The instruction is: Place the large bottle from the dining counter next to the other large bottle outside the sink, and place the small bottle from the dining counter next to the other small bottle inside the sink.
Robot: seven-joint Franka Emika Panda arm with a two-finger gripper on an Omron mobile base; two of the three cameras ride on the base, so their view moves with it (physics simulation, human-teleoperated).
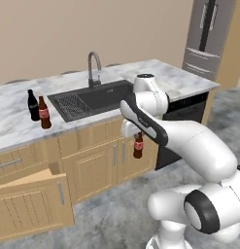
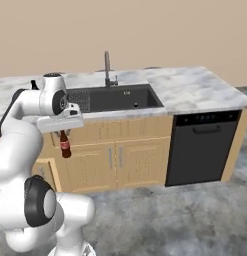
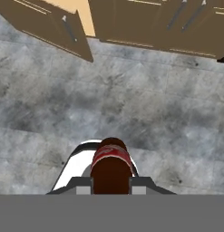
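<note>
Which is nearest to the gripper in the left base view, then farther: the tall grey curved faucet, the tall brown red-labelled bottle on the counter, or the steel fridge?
From the gripper, shut on the tiny brown bottle:
1. Tall grey curved faucet, behind the sink.
2. Tall brown red-labelled bottle, far left on the counter.
3. Steel fridge, back right.

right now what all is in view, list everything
small bottle: 1, brown with red label, hanging in the claw in front of the cabinets
large bottle: 1, brown, red label, on the counter left of the sink
other large bottle: 1, black, beside the brown one
sink: 1, dark grey, set in the counter
faucet: 1, grey, behind the sink
dining counter: 1, marble
cabinets: light wood, one door open at left
dishwasher: 1, black
fridge: 1, grey
claw: 1, shut on the small bottle
</note>
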